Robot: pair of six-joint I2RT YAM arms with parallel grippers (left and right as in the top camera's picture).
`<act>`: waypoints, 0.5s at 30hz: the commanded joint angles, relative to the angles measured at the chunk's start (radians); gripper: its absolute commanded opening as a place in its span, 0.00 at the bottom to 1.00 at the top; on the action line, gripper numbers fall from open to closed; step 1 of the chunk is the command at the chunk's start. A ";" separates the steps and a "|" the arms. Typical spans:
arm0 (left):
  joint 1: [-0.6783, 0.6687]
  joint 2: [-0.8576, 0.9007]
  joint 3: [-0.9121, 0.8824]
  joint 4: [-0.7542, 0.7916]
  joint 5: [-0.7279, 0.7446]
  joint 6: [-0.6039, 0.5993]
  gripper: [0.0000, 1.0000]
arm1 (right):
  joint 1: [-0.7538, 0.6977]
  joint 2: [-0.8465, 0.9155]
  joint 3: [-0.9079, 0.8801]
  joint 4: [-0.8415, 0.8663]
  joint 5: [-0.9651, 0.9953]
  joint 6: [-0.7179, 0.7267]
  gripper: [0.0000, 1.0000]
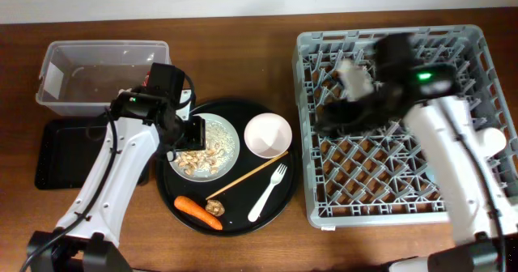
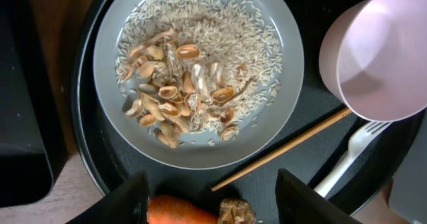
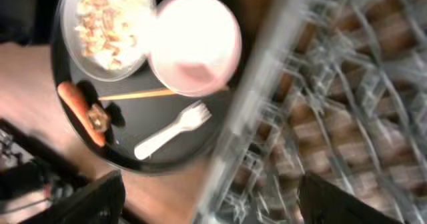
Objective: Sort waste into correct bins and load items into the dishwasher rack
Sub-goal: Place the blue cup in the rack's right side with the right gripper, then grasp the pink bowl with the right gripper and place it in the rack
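A white plate (image 1: 212, 146) with white rice (image 2: 233, 31) and brownish food scraps (image 2: 177, 94) sits on a round black tray (image 1: 231, 223). A white cup (image 1: 267, 134), a chopstick (image 1: 247, 177), a white fork (image 1: 269, 193), an orange carrot (image 1: 198, 212) and a brown scrap (image 1: 215, 207) also lie on it. My left gripper (image 2: 213, 177) is open above the plate of rice. My right gripper (image 3: 213, 191) is open and empty, blurred, over the left part of the grey dishwasher rack (image 1: 469, 53). The tissue, saucer and light-blue cup are out of view.
A clear plastic tub (image 1: 89, 53) stands at the back left, with a shallow black rectangular tray (image 1: 65, 155) in front of it. The left arm crosses between these bins and the round tray. The right arm lies over the rack's right half.
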 commanded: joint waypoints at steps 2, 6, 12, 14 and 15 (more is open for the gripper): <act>0.050 0.000 0.003 -0.024 -0.014 0.001 0.60 | 0.251 0.084 0.008 0.154 0.304 0.054 0.81; 0.100 0.000 0.003 -0.049 -0.014 0.001 0.60 | 0.296 0.225 0.008 0.370 0.344 0.053 0.71; 0.100 0.000 0.003 -0.045 -0.014 0.001 0.61 | 0.303 0.404 0.008 0.381 0.341 0.053 0.71; 0.100 0.000 0.003 -0.045 -0.013 0.001 0.61 | 0.309 0.417 0.008 0.375 0.341 0.053 0.71; 0.100 0.000 0.003 -0.045 -0.013 -0.001 0.61 | 0.309 0.417 0.008 0.364 0.341 0.053 0.70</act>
